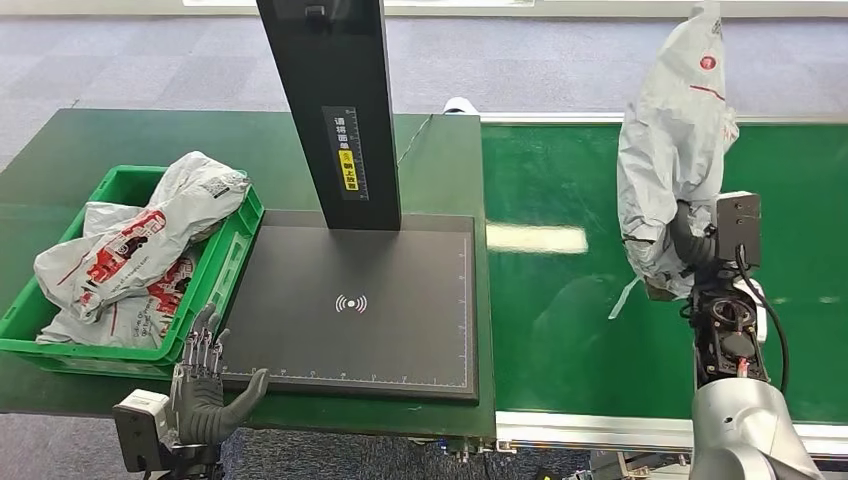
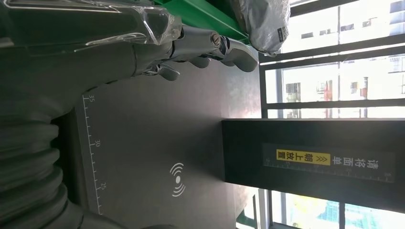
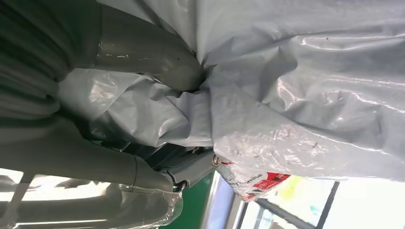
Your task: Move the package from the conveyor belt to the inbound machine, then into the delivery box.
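One package [image 1: 672,150] hangs at the frame's right above the conveyor belt [image 1: 580,300], the right hand [image 1: 690,240] with fingers clamped on it; inbound machine [image 1: 360,300] and delivery box [image 1: 235,245] remain ahead. Left hand [image 1: 205,385] idles, fingers spread.

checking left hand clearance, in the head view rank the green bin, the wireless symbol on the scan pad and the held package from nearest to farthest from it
1. Green bin, just beside the left hand.
2. Wireless symbol, mid-pad to its right.
3. Held package, far right over the belt, gripped by the right hand.

Arm and hand posture.
Right hand [image 1: 692,243] raised, fingers clenched around a held load; left hand [image 1: 205,385] low, fingers spread, holding nothing.
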